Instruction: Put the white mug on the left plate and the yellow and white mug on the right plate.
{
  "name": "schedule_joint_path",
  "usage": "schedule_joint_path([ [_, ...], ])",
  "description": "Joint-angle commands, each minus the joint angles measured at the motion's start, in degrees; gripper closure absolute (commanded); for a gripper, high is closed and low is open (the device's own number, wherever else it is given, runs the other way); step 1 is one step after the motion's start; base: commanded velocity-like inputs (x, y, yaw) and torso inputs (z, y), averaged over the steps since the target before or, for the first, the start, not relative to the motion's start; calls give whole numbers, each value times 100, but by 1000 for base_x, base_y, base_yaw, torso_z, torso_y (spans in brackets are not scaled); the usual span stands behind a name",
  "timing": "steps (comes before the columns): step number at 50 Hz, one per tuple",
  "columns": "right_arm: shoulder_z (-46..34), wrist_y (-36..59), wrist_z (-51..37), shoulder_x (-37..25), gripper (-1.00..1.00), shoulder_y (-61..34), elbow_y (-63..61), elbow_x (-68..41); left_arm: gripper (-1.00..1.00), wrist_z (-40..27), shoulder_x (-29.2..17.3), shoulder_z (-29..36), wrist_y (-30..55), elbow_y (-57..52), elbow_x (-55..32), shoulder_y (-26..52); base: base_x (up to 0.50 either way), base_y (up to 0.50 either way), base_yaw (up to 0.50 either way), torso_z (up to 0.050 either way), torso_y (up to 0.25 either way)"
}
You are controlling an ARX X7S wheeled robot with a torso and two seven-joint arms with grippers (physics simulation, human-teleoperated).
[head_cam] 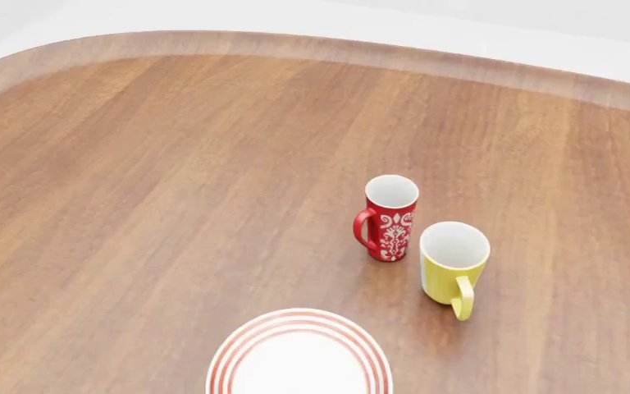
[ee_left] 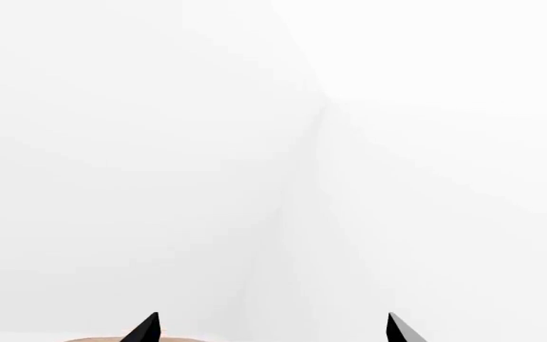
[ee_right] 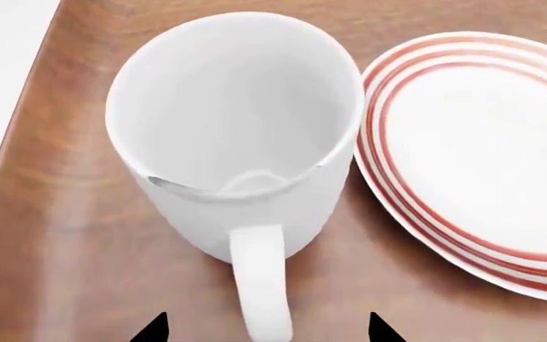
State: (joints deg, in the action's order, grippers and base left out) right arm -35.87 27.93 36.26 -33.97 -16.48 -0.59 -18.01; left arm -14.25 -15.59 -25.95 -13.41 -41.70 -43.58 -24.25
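Note:
The white mug (ee_right: 231,135) stands upright on the wooden table in the right wrist view, right beside a red-ringed plate (ee_right: 483,157). I cannot tell which plate it is. My right gripper (ee_right: 266,329) is open, with the mug's handle (ee_right: 259,278) pointing in between its two fingertips. The yellow and white mug (head_cam: 453,264) stands upright in the head view, next to a red floral mug (head_cam: 387,217). A red-ringed plate (head_cam: 293,328) lies at the near edge of that view. My left gripper (ee_left: 273,329) is open and empty, facing a white wall. Neither gripper shows in the head view.
The wooden table (head_cam: 162,189) has a raised curved rim at the back. In the right wrist view the table's edge (ee_right: 22,128) runs close to the white mug. A sliver of table (ee_left: 102,339) shows under the left gripper.

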Motion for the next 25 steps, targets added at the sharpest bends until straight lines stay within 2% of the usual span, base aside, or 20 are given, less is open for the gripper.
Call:
schedule_joint_path([
  [1,-131,-25,74,88,-100,-73,179,64,-100,14,1,-26,-52,-1,-37,-48,0,0,0,0,0],
  [22,-225,-127,158,175,-100,-135,430,89,-100,24,2,-44,-136,-29,-66,-132,0,0,0,0,0],
  [23,-223,-120,156,171,100,-131,415,83,-100,23,0,-43,-138,-23,-65,-130,0,0,0,0,0],
  [25,-195,-95,154,134,100,-103,320,37,-100,6,-8,-41,-131,-26,-63,-123,0,0,0,0,0],
])
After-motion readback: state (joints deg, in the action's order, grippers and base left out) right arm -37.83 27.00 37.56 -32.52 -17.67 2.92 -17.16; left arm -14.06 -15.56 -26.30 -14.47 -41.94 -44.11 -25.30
